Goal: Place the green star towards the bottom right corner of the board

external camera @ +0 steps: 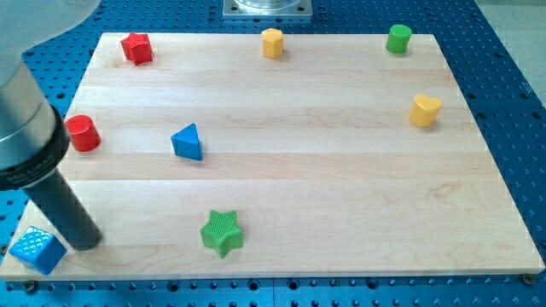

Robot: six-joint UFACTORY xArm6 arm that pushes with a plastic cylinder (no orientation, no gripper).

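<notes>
You are looking down at a pale wooden surface (341,170), made of jointed planks with faint grain, resting on a blue perforated metal base (512,85).

The green star (222,232), a ribbed plastic block with five stubby points, sits close to the bottom edge but left of centre. The bottom right corner is well apart from it, with bare wood between. By my judgement the task is barely begun: almost the whole push towards the right is left to do.

The end effector is a plain dark rod, so there is nothing to open or clench, and it grasps nothing. My tip (85,243) rests near the bottom left corner, to the left of the star and apart from it. Just beside my tip, at that corner, lies a blue cube (37,249) with a bumpy, textured top.

Other blocks are smooth plastic. A red star (136,48) sits near the top left corner. A red cylinder (83,133) stands by the left edge. A blue triangle (188,141) lies left of centre. A yellow hexagonal block (271,42) is at the top edge. A green cylinder (397,38) is near the top right corner. A yellow heart (424,110) sits by the right edge.
</notes>
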